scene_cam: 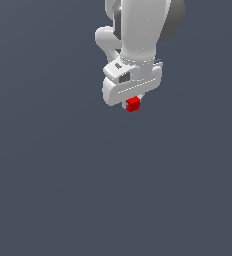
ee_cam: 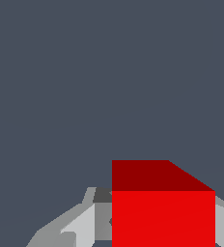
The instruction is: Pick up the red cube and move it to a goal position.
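Plain dark slate-grey background fills both views. White gripper (scene_cam: 133,102) hangs from the arm (scene_cam: 140,30) toward the upper middle of the exterior view, fingers (ee_cam: 82,226) closed narrowly on the red cube (scene_cam: 133,104), which sits between them at the tips.
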Motion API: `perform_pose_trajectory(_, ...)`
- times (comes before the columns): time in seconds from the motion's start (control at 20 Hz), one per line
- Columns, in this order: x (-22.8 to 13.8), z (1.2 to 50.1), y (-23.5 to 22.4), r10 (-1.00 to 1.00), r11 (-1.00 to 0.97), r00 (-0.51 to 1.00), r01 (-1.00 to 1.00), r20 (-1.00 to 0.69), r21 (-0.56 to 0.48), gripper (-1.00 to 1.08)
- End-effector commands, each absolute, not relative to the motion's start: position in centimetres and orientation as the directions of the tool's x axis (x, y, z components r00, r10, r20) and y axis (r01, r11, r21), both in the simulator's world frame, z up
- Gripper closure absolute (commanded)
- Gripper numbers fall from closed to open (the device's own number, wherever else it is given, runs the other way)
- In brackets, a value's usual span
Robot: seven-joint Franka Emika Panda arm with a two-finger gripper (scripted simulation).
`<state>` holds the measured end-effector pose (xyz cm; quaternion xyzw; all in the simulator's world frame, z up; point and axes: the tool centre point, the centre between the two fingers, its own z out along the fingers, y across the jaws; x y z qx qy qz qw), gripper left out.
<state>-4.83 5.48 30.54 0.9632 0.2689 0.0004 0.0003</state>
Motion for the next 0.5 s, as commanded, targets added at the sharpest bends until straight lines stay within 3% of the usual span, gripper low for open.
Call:
perform_pose_trajectory(0.0,-4.6,31.6,5.9,0.517,-0.856,0.856,0.517,0.000,0.000,1.08)
perform_pose_trajectory(0.45,-4.2,32.6,6.3,0.517,-0.856,0.856,0.517,0.000,0.000,1.08)
